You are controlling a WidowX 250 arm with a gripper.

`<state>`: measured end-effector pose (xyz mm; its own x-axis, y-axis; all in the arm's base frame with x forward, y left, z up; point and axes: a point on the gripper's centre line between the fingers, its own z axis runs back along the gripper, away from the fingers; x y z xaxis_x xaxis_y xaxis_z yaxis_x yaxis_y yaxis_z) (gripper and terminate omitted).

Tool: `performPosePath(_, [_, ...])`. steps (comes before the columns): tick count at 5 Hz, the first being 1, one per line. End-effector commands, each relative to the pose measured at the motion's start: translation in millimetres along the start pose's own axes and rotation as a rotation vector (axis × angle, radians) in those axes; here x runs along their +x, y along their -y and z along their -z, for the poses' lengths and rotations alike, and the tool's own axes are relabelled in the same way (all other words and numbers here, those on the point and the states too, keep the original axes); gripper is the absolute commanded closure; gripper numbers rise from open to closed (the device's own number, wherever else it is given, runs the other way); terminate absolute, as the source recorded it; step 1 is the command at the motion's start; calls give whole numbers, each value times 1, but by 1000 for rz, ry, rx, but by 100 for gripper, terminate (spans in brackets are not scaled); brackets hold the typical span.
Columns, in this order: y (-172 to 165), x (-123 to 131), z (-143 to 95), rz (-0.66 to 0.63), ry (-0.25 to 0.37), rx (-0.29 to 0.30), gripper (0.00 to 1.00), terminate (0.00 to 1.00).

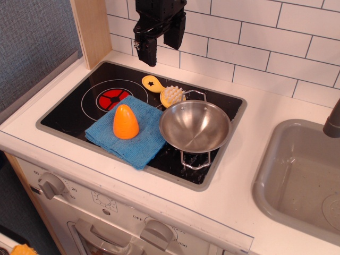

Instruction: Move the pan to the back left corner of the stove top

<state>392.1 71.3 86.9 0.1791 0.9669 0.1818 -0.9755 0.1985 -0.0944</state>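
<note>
The shiny steel pan (195,126) sits on the right half of the black glass stove top (79,106), its two wire loop handles pointing to the back and front. My gripper (159,47) hangs open and empty above the back edge of the stove, to the back left of the pan and well apart from it. The pan's left rim overlaps the edge of the blue cloth (138,139).
An orange cone-shaped toy (126,122) stands on the blue cloth. A yellow brush with a star handle (163,91) lies behind the cloth. A red burner mark (112,98) shows at left. A grey sink (300,180) lies right; a tiled wall stands behind.
</note>
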Motion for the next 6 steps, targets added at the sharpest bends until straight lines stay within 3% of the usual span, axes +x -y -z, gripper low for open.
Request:
performPosePath(1, [0,0,0,0,0,0,0,0])
performPosePath(2, [-11,-5,-16,11,19,-10,0,0])
performPosePath(3, [-17,-12,-27,2,-37,-61,0,0])
performPosePath(4, [-34,-28,-34,38,-51,-90,0,0])
performPosePath(6, [-63,-63,-18,211,-110,-128,0,0])
